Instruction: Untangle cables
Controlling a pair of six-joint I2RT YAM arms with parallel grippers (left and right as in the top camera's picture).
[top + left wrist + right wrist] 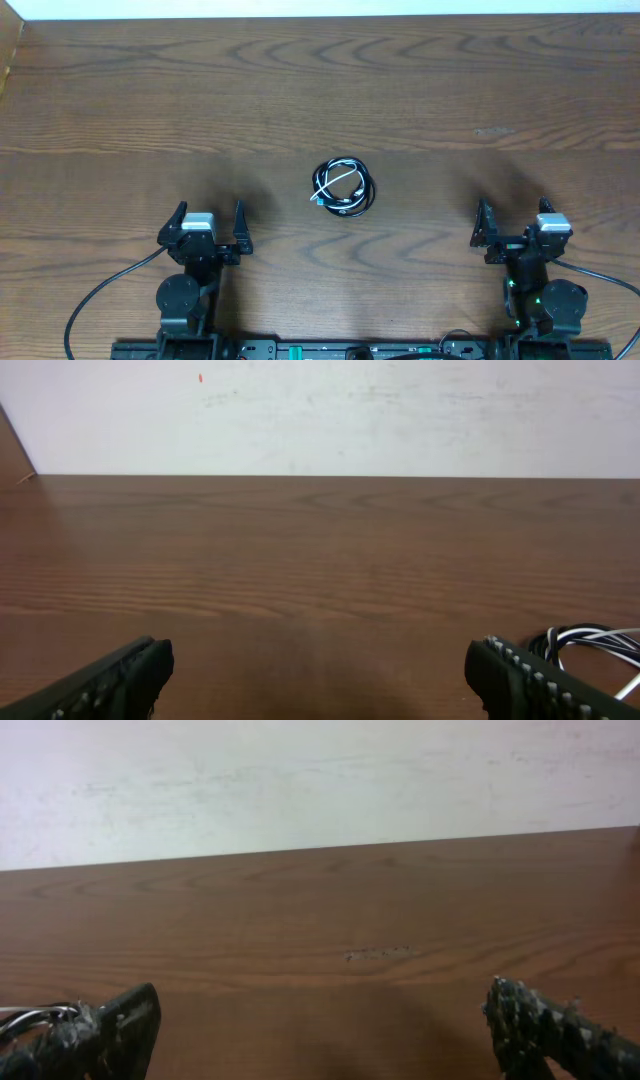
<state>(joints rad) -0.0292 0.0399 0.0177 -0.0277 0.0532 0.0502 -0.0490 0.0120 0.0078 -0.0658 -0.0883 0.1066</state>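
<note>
**Cables coiled mid-worktop; both end effectors empty**

The cables [342, 188], black cords with 1 white, lie in 1 small tangled coil near the middle of the wooden worktop [150, 100]. Left end effector [209, 212]: jaws spread wide, nothing between them, well apart from the coil. Right end effector [514, 208]: likewise wide and empty. The coil sits between the 2, just beyond fingertip line.

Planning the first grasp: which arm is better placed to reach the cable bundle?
Left, probably. The cable bundle lies nearer the left gripper than the right gripper; both stand open and empty.
</note>
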